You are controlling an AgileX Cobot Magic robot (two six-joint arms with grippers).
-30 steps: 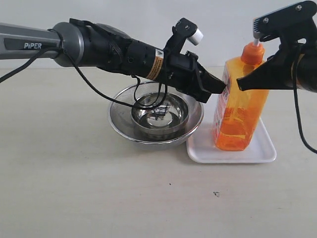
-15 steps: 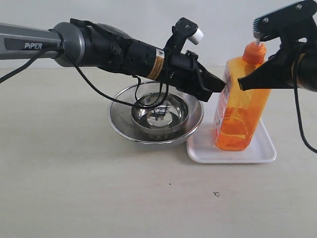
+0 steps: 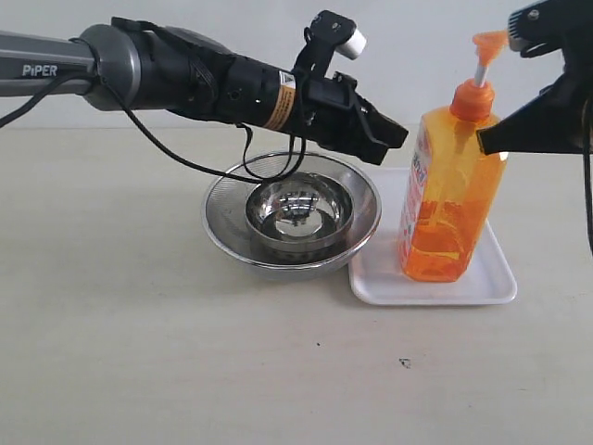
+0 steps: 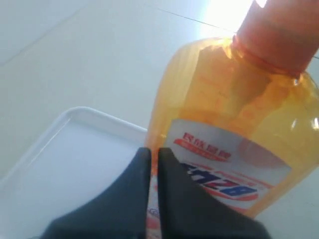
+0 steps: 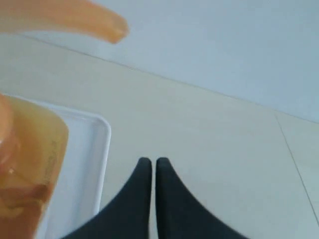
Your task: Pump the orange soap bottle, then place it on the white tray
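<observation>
On the white tray (image 3: pixel 380 278): orange soap bottle (image 3: pixel 451 199) upright; my left fingers (image 4: pixel 130 191) and right fingers (image 5: pixel 138 191) shut, empty; a sideways bump could topple it

the bottle (image 3: pixel 451 199) stands upright on the tray (image 3: pixel 380 273), beside the bowl (image 3: pixel 232 236). the left gripper (image 3: pixel 400 139) hangs above the bowl; the right gripper (image 3: pixel 484 141) is by the bottle's neck.

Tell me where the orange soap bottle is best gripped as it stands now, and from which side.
Probably the broad body of the orange soap bottle below its shoulder, approached level from the exterior view's right. It stands upright on the white tray; the steel bowl crowds its left, and the raised pump stem looks too thin.
</observation>
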